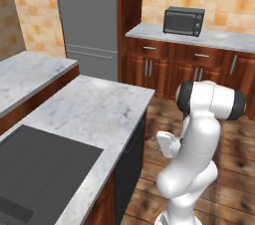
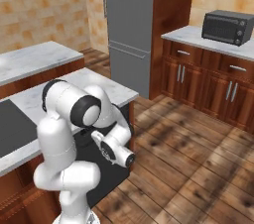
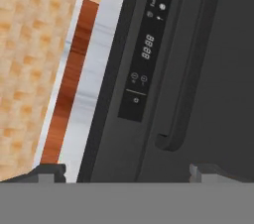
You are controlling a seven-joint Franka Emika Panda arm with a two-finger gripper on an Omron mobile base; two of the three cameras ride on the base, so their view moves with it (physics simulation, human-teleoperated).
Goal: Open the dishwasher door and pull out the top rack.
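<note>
fridge (image 1: 87, 17): tall, grey, stands at the back between the tiled wall and the wooden cabinets.
toaster oven (image 1: 184, 21): black, sits on the back desk against the tiled wall.
back desk (image 1: 226, 39): pale marble top over brown cabinets.
lower cabinets (image 1: 164, 67): brown wood doors and drawers with thin metal handles.
near desk (image 1: 94, 109): marble top, long, runs toward the fridge.
cooktop (image 1: 37, 169): flat dark panel set into the near desk.
side desk (image 1: 25, 72): marble, left of the near desk.
floor (image 2: 198, 168): dark wooden planks.
</note>
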